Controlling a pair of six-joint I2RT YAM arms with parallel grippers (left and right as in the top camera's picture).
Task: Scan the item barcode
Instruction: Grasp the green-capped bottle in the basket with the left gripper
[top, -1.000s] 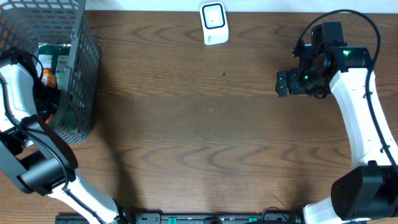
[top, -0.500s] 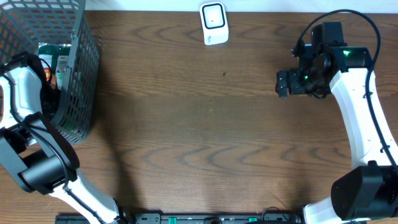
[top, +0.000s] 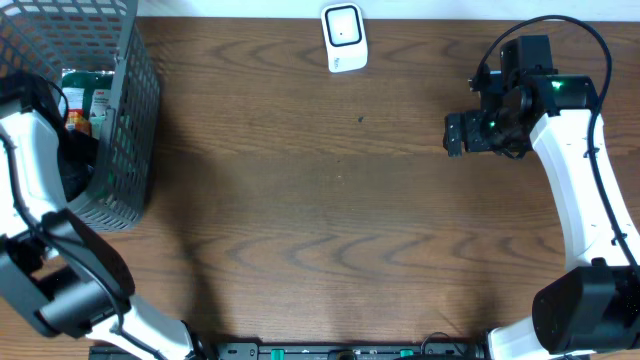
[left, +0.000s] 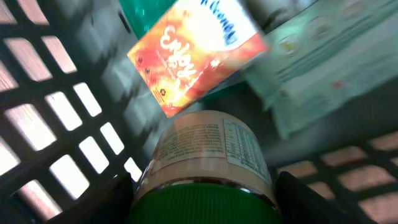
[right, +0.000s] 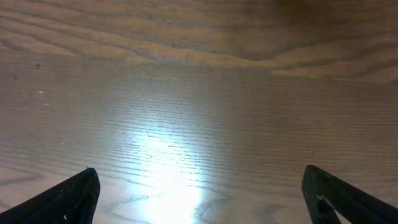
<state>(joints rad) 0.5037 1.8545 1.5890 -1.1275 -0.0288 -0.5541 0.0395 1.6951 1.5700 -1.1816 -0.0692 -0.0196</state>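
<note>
Found the left gripper (left: 202, 202) down inside the grey mesh basket (top: 135, 110), at the far-left corner of the wooden table (top: 330, 220). Saw its 2 fingers (left: 118, 199) at a middling spread, 1 on each side of a jar (left: 211, 146) with a green screw lid (left: 202, 211) and a pale printed label. Read both dark fingers as right against the lid's edges in the left wrist view, yet could not tell whether they pressed on it or merely flanked it. Noted the jar inside the basket, lid toward the camera, close to the slotted wall. Spotted an orange carton (left: 193, 56) just beyond the jar, tilted, its near corner meeting the jar's far end. Spotted a green-and-white packet (left: 323, 68) beside the carton on the right. Made out only the carton and packet through the open top from overhead, with the jar hidden beneath the left arm.

Located the white barcode scanner (top: 344, 38) at the table's far edge, near the middle, well apart from the basket. Found the right gripper (right: 202, 202) above bare wood on the right side of the table, fingers spread wide, holding nothing, with a patch of glare on the wood between them.
</note>
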